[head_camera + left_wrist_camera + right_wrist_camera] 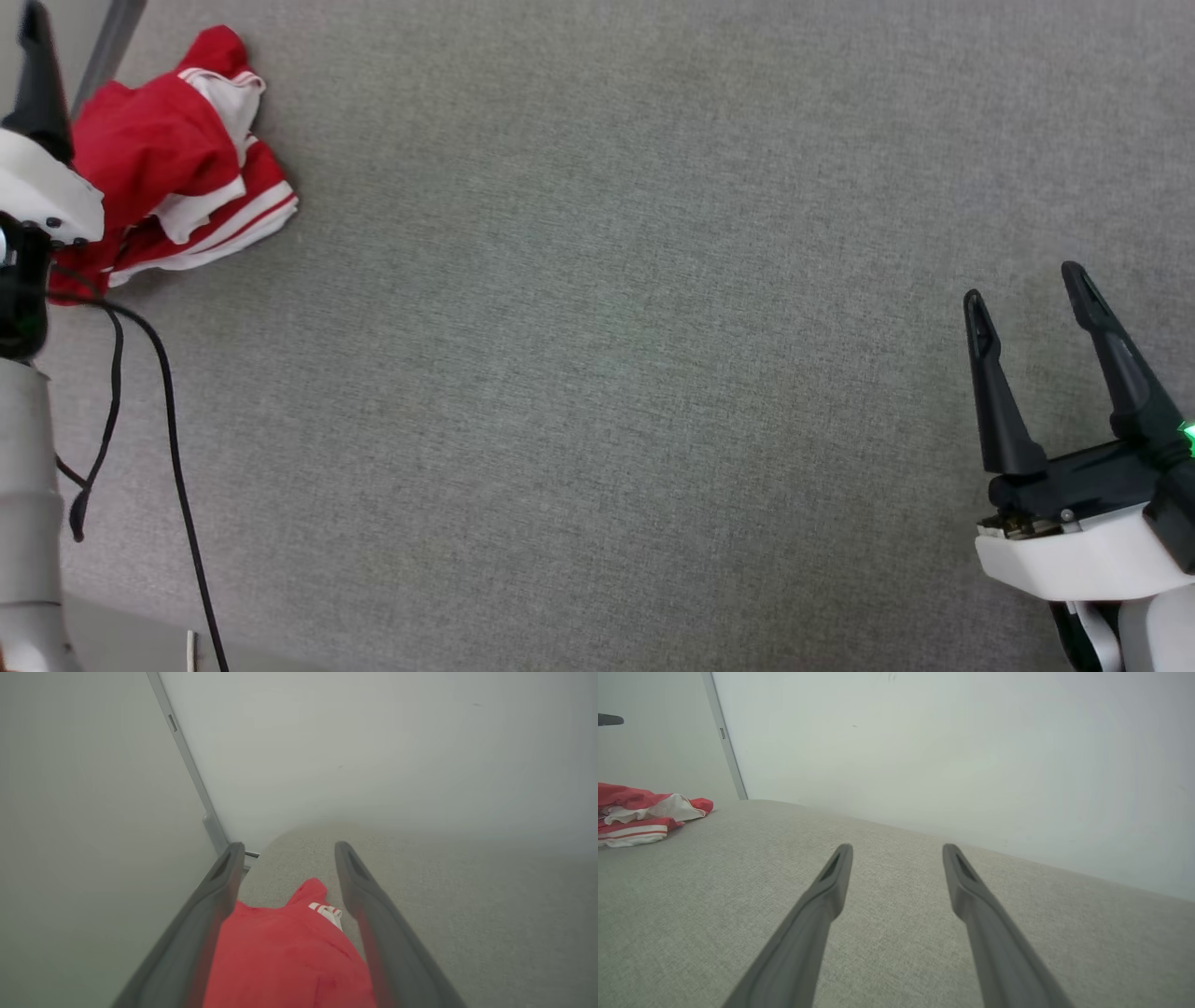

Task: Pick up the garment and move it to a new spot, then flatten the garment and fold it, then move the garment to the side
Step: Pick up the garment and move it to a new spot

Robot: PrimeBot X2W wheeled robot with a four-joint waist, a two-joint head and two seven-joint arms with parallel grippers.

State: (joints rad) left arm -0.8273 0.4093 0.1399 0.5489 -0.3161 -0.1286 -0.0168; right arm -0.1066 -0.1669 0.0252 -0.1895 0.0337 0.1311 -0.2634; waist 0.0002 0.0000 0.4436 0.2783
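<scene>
The garment (177,168) lies crumpled at the far left of the grey surface, red with white, red-striped trim. My left gripper (288,848) hangs open right over it. In the left wrist view the red cloth (285,956) shows between and below the spread fingers, with nothing clamped. In the head view one of its dark fingers (39,84) rises at the left edge and covers part of the cloth. My right gripper (1024,285) stands open over bare surface at the lower right, far from the garment (640,812), its jaws (899,848) wide with nothing between them.
The grey fabric-covered surface (607,373) stretches between the two arms. Pale walls close off the far side, with a metal corner post (187,765) behind the garment. A black cable (173,420) dangles from my left arm near the front edge (140,635).
</scene>
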